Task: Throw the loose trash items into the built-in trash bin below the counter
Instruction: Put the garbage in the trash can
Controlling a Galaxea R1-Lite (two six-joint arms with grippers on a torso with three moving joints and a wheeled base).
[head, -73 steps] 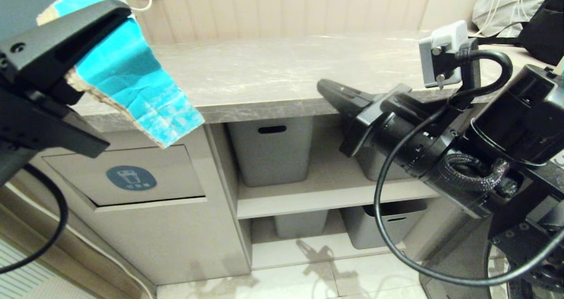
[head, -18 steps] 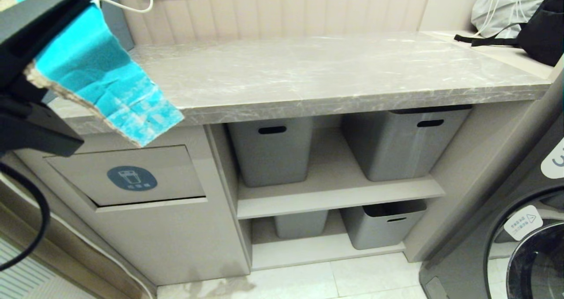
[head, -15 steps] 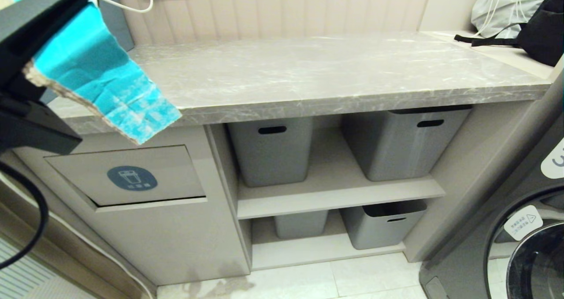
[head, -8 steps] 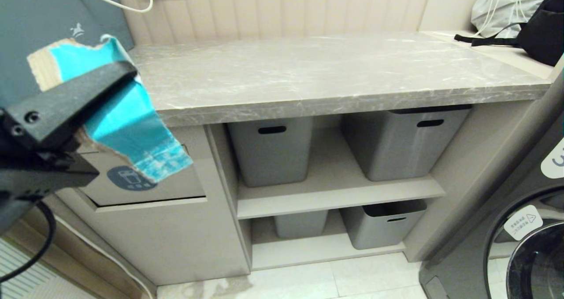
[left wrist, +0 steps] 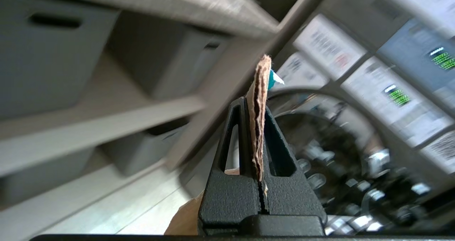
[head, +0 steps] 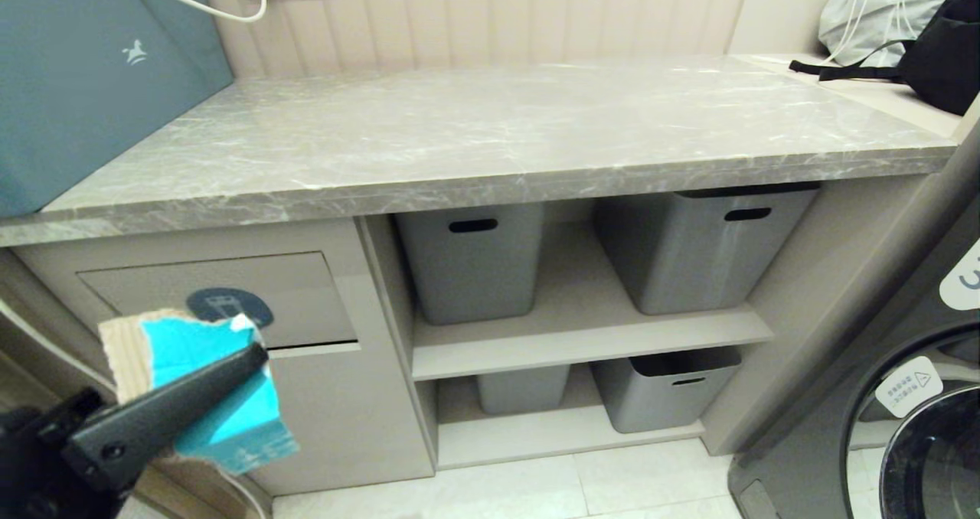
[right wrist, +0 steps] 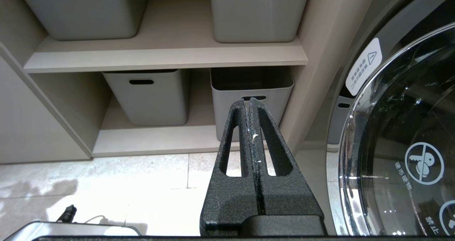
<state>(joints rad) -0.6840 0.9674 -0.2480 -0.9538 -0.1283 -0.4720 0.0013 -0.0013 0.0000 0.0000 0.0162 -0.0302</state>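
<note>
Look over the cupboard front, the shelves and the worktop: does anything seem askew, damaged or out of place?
Only the torn turquoise cardboard scrap looks damaged: ragged edges, pinched in the left claw just below the sticker on the trash flap. The flap itself looks closed and square. The grey bins stand straight on their shelves. The right claw is shut, holding nothing.

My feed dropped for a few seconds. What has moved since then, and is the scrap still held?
The left pincer has come down from counter height to in front of the bin flap, still shut on the turquoise cardboard scrap. The right pincer has withdrawn from the head view and is shut, holding nothing. The flap stays closed; the grey bins haven't moved.
</note>
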